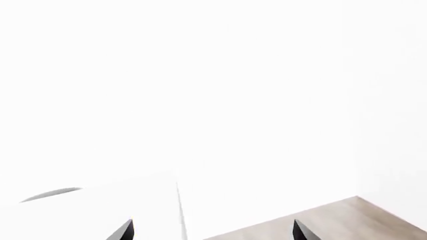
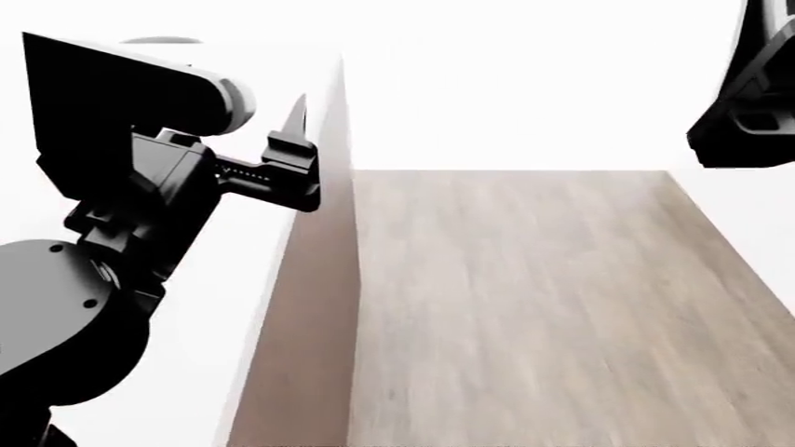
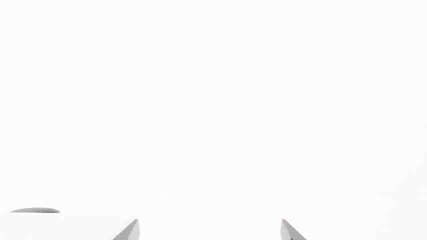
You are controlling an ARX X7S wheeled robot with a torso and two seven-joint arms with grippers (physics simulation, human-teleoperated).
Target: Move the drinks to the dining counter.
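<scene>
No bottle, cup or carton anywhere in view. Black left gripper [image 2: 292,163] spread and bare beside white-topped, brown-fronted counter [image 2: 298,307]; right gripper [image 3: 210,230] likewise parted, holding nothing. Probably light, crushable drinks; best gripped mid-body.

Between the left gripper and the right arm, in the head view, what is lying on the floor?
Nothing: the head view shows only bare wood floor between the left gripper and the right arm. No drink is visible.

Open wood floor [image 2: 522,307] lies right of the white counter [image 2: 267,270], whose brown front walls the left side.
</scene>
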